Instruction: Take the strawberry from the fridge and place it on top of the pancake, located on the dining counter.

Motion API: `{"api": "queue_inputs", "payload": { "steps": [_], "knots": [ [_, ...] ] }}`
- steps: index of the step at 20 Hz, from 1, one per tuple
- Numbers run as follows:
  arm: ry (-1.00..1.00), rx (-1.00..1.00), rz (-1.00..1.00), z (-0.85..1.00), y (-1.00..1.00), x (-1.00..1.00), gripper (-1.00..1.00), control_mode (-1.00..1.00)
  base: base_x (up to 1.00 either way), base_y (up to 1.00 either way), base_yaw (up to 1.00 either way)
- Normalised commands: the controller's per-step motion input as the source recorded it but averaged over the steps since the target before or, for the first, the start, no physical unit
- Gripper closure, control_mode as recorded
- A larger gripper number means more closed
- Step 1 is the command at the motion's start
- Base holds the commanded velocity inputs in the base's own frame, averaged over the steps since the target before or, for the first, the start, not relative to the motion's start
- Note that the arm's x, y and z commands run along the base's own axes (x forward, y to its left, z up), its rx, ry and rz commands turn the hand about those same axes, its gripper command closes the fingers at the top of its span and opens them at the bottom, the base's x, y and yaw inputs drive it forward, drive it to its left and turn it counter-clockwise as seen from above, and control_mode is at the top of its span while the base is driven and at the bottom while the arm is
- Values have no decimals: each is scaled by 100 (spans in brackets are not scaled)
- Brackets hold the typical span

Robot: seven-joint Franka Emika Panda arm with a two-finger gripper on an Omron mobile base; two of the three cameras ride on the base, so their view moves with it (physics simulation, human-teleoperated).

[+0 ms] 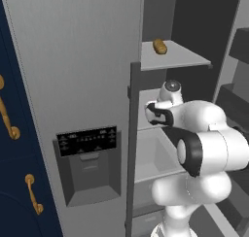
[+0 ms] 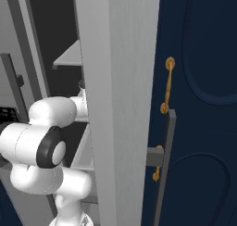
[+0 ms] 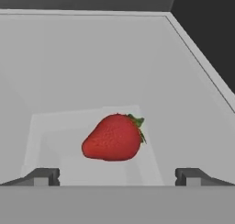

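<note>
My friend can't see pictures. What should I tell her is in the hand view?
A red strawberry with a small green top lies on its side on a pale grey fridge shelf, right in the middle. The pincer is open, with one dark fingertip low on each side of the berry, not touching it.

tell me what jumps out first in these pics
The small red strawberry lies on a pale grey fridge shelf, centred just ahead of the open two-finger gripper. In the left base view, a golden-brown bread-like lump sits on an upper shelf of the tall light-grey fridge, above the white arm.
</note>
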Motion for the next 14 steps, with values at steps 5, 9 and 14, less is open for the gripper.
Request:
{"api": "queue_inputs", "payload": {
  "steps": [5,9,14],
  "knots": [
    [3,0,0,-26,-10,31,-100,-100,0,0,0],
    [2,0,0,-11,0,40,-100,-100,0,0,0],
    [5,0,0,-23,0,26,-100,-100,0,0,0]
  ]
}}
